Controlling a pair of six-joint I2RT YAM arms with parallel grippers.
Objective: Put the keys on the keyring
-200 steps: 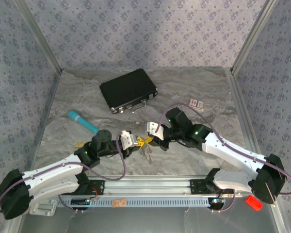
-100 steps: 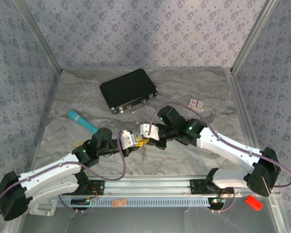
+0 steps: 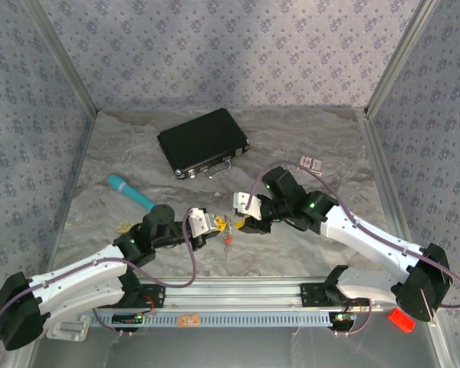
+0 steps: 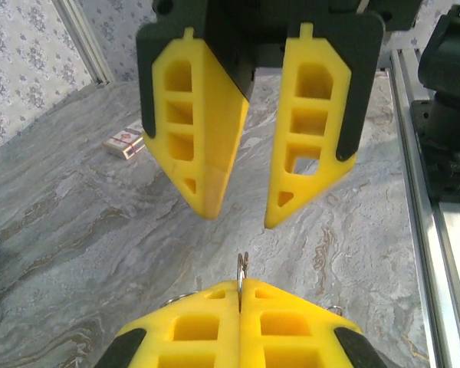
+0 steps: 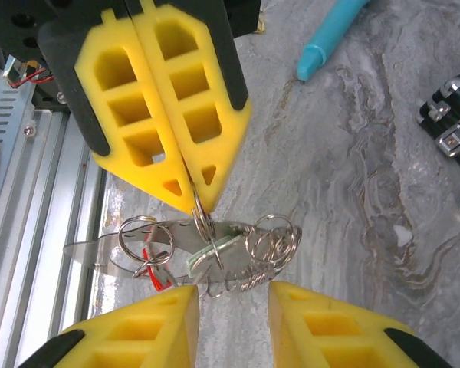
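Observation:
My left gripper is shut on the keyring, a thin metal ring that sticks up edge-on between its yellow fingertips. Under that ring hangs a bunch well above the table: a flat silvery key, a red-headed key, a pale green-headed key and several loose wire rings. My right gripper faces the left one from the right. It stands open, its fingers just short of the bunch, touching nothing. In the left wrist view its two tips stand apart.
A black case lies at the back, its latch close by. A teal stick lies to the left. A small card box sits at the back right. The metal rail runs along the near edge.
The right gripper closed in on the left gripper, then drew back a little to the right. The left gripper still holds the ring, hardly moved.

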